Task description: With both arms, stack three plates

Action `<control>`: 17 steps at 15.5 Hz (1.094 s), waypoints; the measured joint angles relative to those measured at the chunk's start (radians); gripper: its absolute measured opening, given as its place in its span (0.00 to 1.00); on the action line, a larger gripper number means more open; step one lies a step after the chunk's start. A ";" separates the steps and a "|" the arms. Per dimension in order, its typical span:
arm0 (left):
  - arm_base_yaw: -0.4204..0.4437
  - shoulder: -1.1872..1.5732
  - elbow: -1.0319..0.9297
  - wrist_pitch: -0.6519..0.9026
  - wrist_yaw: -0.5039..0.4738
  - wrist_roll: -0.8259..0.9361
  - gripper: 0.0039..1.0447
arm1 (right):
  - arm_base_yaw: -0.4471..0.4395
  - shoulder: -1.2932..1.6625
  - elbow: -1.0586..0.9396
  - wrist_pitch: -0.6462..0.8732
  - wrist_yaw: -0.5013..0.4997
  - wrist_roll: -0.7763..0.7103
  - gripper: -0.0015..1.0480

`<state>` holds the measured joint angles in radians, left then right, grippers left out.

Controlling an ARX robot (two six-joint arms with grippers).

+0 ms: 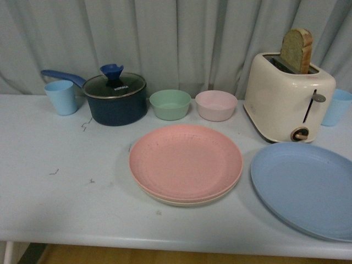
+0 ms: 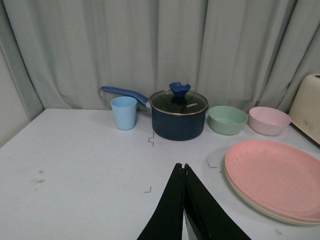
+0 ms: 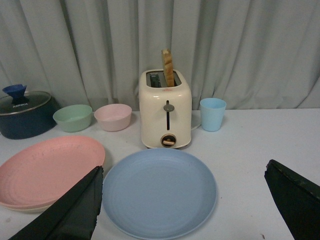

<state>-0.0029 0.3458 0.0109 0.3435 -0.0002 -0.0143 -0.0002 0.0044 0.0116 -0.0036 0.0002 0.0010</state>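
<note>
Pink plate point(image 1: 186, 160) sits stacked on cream plate point(image 1: 184, 202), blue plate point(image 1: 305, 187) apart.

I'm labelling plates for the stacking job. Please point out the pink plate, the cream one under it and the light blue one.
Round matte pink plate point(image 1: 186, 162): front view, centre of its face.
Round cream plate point(image 1: 187, 203): front view, near rim under the pink one.
Round light blue plate point(image 3: 159, 192): right wrist view, centre of its face.

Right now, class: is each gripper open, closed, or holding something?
Left gripper: closed, holding nothing.
Right gripper: open, holding nothing.
</note>
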 joint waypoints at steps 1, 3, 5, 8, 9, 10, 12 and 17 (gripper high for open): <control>0.000 -0.028 0.000 -0.025 0.000 0.000 0.01 | 0.000 0.000 0.000 0.000 0.000 0.000 0.94; 0.000 -0.068 0.000 -0.064 0.000 0.000 0.01 | 0.000 0.000 0.000 0.000 0.000 0.000 0.94; 0.000 -0.096 0.000 -0.093 0.000 0.000 0.01 | 0.000 0.000 0.000 0.000 0.000 0.000 0.94; 0.000 -0.142 0.000 -0.138 0.000 0.000 0.01 | 0.000 0.000 0.000 0.000 0.000 0.000 0.94; 0.000 -0.159 0.000 -0.158 0.000 0.000 0.01 | 0.000 0.000 0.000 0.000 0.000 0.000 0.94; 0.000 -0.173 0.000 -0.169 0.000 0.000 0.01 | 0.000 0.000 0.000 0.000 0.000 0.000 0.94; 0.000 -0.336 0.001 -0.349 0.000 0.000 0.01 | 0.000 0.000 0.000 0.000 0.000 0.000 0.94; 0.000 -0.338 0.001 -0.348 0.000 0.000 0.01 | 0.000 0.000 0.000 0.001 0.000 0.000 0.94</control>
<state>-0.0029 0.0082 0.0116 -0.0048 0.0002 -0.0143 -0.0002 0.0044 0.0116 -0.0029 0.0002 0.0010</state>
